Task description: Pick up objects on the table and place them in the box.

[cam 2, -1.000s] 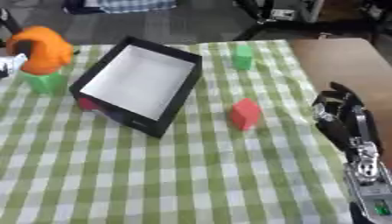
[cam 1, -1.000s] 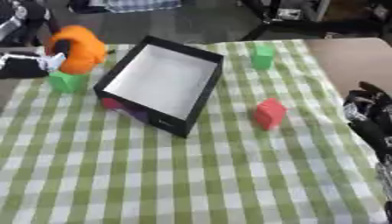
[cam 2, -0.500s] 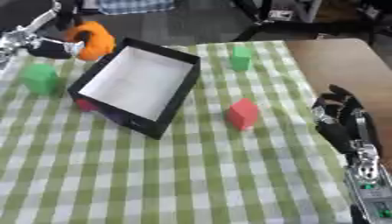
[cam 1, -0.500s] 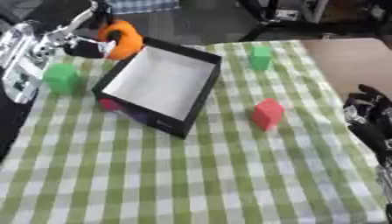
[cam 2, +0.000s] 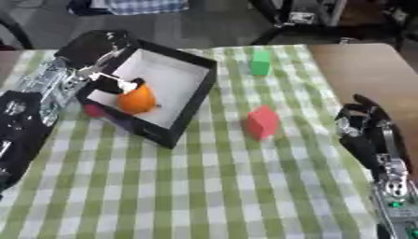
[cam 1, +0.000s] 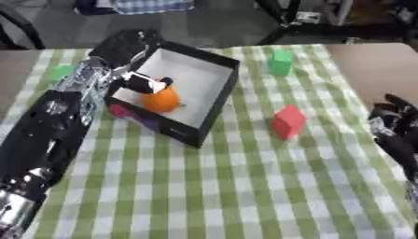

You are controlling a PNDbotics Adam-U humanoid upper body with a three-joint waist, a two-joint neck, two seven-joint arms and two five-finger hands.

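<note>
Left hand (cam 1: 143, 84), fingers opening round the orange object (cam 1: 161, 99), has been carried from the tablecloth's far-left edge into the box (cam 1: 214, 70); release is under way.

Green-and-white checked cloth (cam 1: 245, 186) over a brown table (cam 2: 367, 70). Black-walled box (cam 1: 181, 93) with white inside. Orange object (cam 1: 161, 99) in it, under the black-and-silver left hand (cam 1: 139, 81). Red block (cam 1: 287, 122), green block (cam 1: 280, 62), another green one (cam 1: 61, 72), something pink-red (cam 1: 120, 110) printed on the box's outer side. Black right hand (cam 2: 363, 126).
</note>
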